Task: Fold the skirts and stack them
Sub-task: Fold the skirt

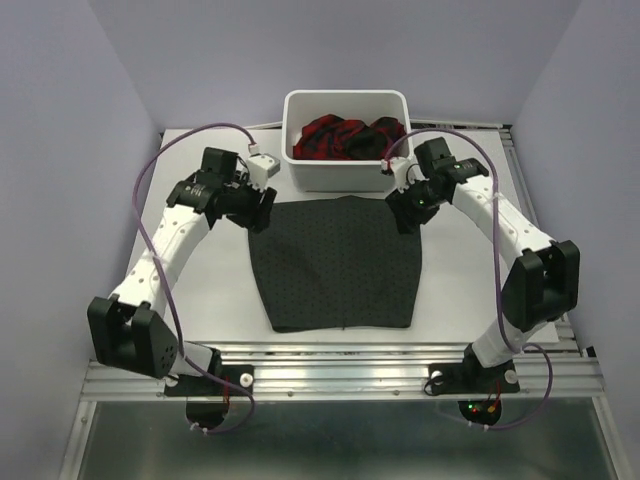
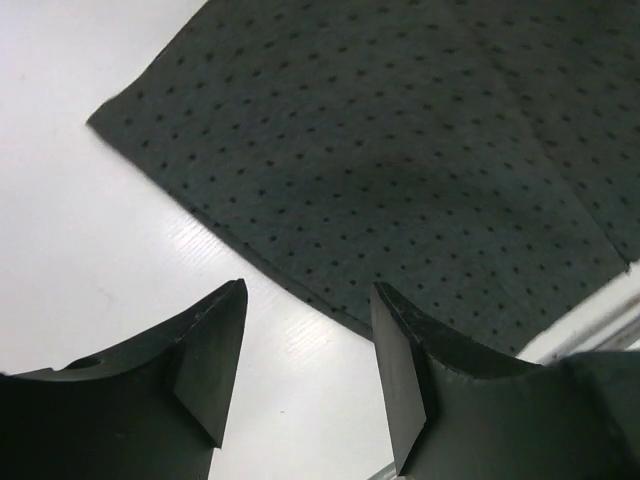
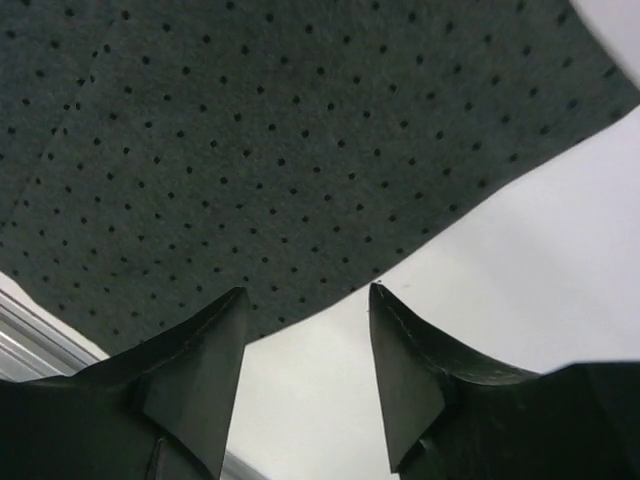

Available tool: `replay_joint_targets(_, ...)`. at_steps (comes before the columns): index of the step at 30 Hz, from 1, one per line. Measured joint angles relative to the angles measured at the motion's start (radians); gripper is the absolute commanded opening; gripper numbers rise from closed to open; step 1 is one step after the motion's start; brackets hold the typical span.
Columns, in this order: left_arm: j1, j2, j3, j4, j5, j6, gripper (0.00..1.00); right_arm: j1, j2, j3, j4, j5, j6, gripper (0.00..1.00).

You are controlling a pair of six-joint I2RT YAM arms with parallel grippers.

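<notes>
The dark charcoal dotted skirt (image 1: 338, 262) lies spread flat on the white table, its wide end toward the tub. The red-and-navy plaid skirt (image 1: 345, 136) lies bunched inside the white tub. My left gripper (image 1: 262, 213) is open and empty high above the grey skirt's far left corner; in the left wrist view the skirt (image 2: 400, 150) shows beyond my gripper (image 2: 308, 290). My right gripper (image 1: 405, 218) is open and empty above the skirt's far right corner; in the right wrist view the skirt's edge (image 3: 300, 150) runs just past my gripper (image 3: 306, 292).
The white plastic tub (image 1: 346, 172) stands at the back centre, right behind the grey skirt. Bare white table (image 1: 200, 290) lies left and right of the skirt. A metal rail (image 1: 340, 365) runs along the near edge.
</notes>
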Motion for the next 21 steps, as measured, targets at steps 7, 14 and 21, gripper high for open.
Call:
replay_joint_targets(7,0.209,0.172,0.022,0.131,0.039,-0.101,0.64,-0.007,-0.01,-0.191,0.091,0.068,0.271,0.59)
replay_joint_targets(14,0.258,0.313,-0.008,0.207,0.099,-0.159,0.66,-0.085,0.033,-0.299,0.148,0.088,0.369,0.57)
replay_joint_targets(21,0.308,0.316,-0.147,0.278,0.141,-0.278,0.61,-0.295,0.233,-0.175,0.231,-0.009,0.416,0.53)
